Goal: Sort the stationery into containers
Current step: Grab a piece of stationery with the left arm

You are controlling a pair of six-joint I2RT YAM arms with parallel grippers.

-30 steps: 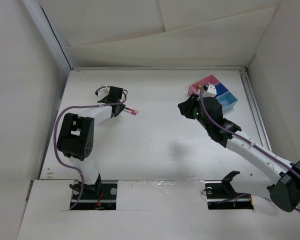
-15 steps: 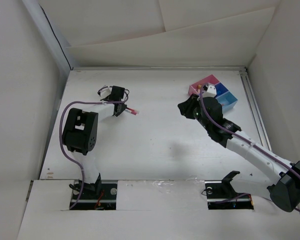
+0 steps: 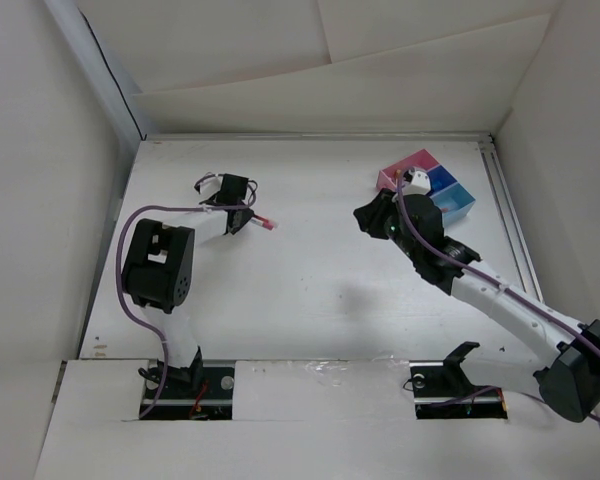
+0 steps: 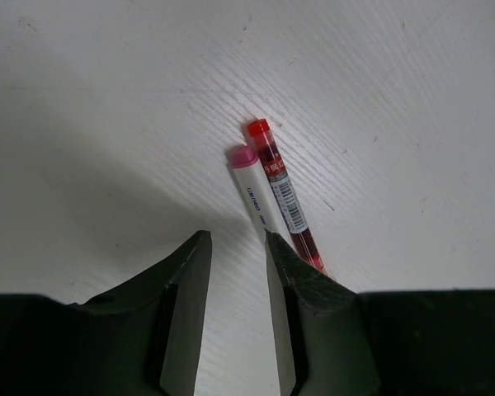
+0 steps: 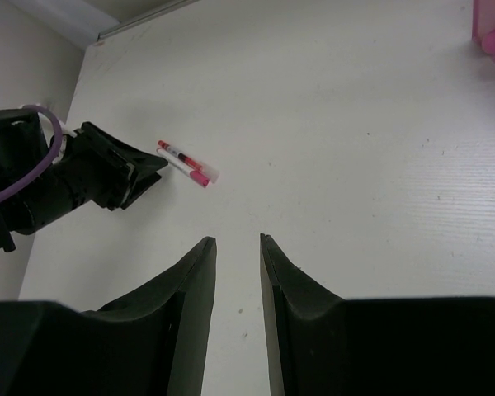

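Top external: pens well off table edges

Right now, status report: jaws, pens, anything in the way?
Left gripper: jaws open, empty. Right gripper: same. White pen and red pen side by side, just past left jaws. Nothing in the way.

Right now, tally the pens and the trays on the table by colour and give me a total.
Red pen: 1
White pen with pink cap: 1
Pink tray: 1
Dark blue tray: 1
Light blue tray: 1
Total: 5
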